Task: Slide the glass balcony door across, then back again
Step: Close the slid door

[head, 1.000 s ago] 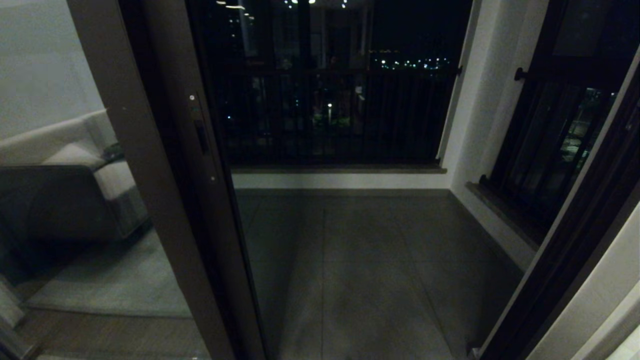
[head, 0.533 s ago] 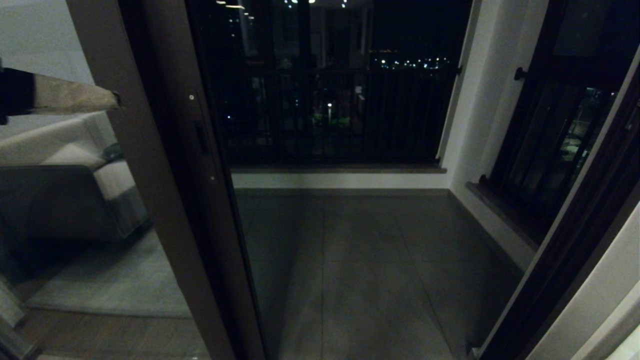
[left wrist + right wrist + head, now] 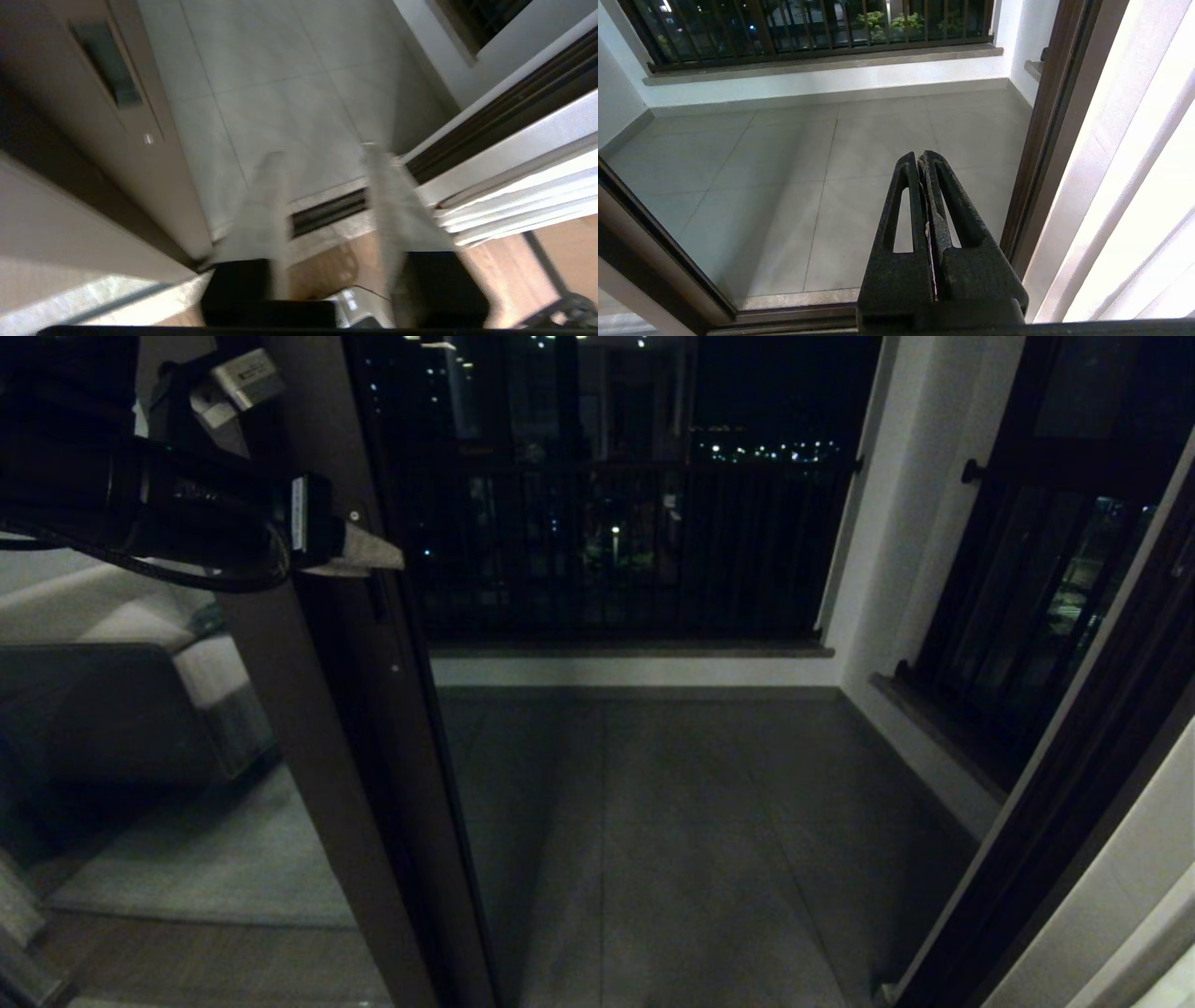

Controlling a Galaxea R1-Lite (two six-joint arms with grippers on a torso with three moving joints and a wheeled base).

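Your left gripper (image 3: 397,560) has swung in at upper left, fingers spread, nearing the door (image 3: 327,728) handle (image 3: 106,65); right gripper (image 3: 920,158) clenched.

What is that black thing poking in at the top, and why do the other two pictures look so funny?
That black thing is a robot's left arm, seen from a camera on its head. Its left gripper, a two-fingered pincer, reaches toward the glass balcony door, near its handle. The other pictures come from cameras on the robot's wrists, looking along the fingers. In one, the left gripper's fingers stand apart, holding nothing. In the other, the right gripper is pinched shut and empty, over the balcony floor.
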